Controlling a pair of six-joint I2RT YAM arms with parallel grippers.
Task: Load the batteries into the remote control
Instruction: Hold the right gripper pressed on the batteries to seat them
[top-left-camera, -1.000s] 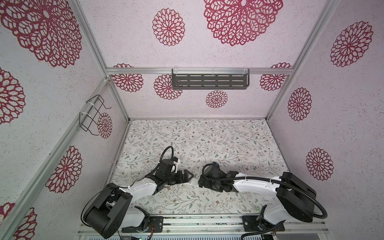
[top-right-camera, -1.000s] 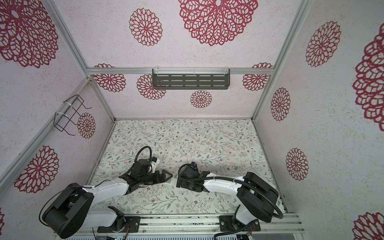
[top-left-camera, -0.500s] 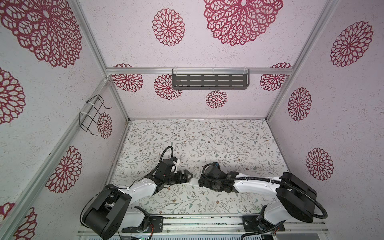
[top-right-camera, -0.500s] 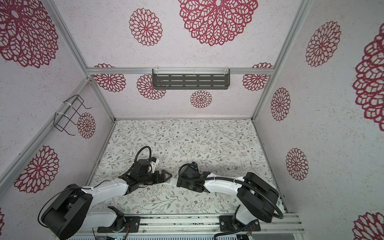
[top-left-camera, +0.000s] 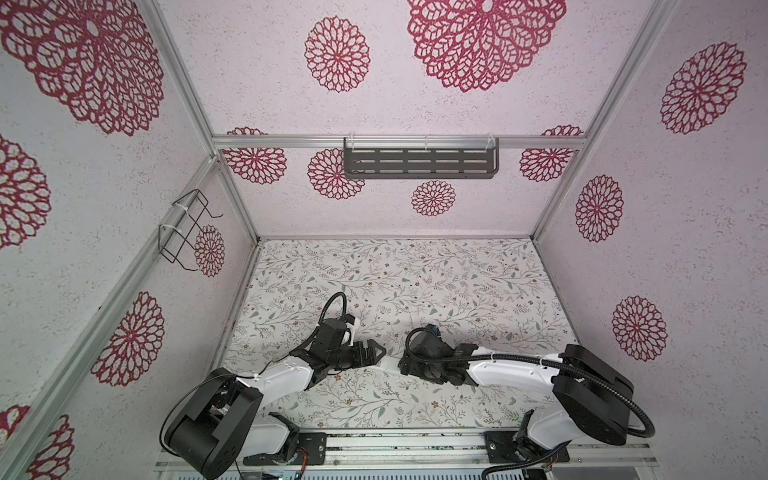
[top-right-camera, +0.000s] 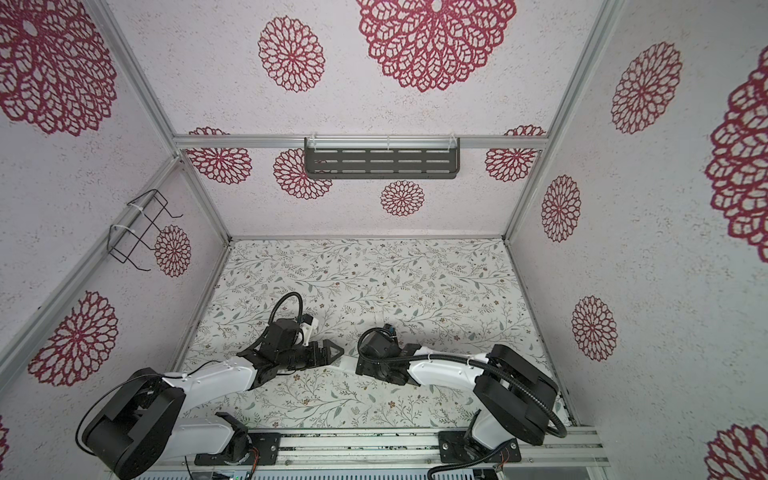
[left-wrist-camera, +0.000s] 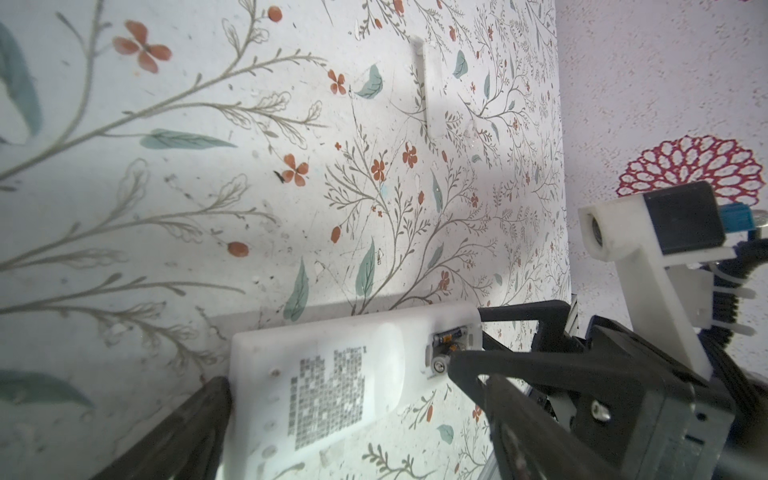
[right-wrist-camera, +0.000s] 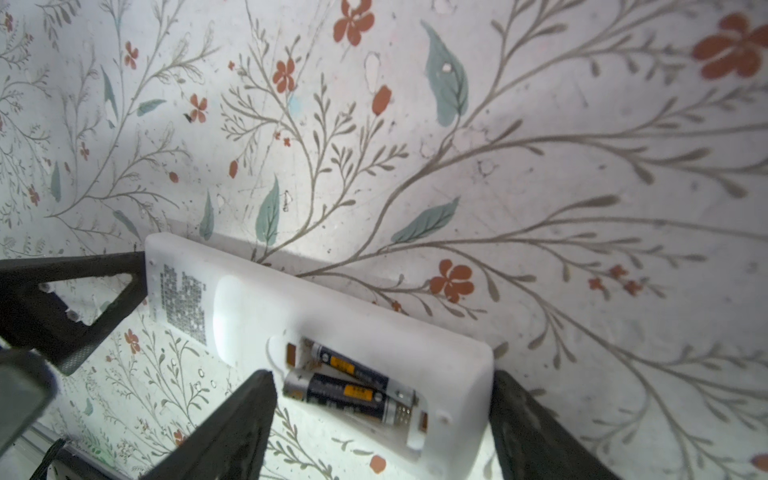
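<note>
The white remote control lies label side up on the floral table, between the two arms. Its battery bay is uncovered, and the batteries lie in it side by side, not quite parallel. My right gripper straddles the bay end, and one of its fingers is against the remote's short end, the other by its near long side. My left gripper stands open around the label end. One of its fingers is beside the remote's edge, and table shows between the remote and the other.
A slim white plastic piece lies on the table farther back. A grey slotted shelf hangs on the rear wall and a wire rack on the left wall. Patterned walls close in the table on three sides.
The right gripper's jaws have drawn closer together around the remote's bay end. The left arm and the remote have hardly moved.
</note>
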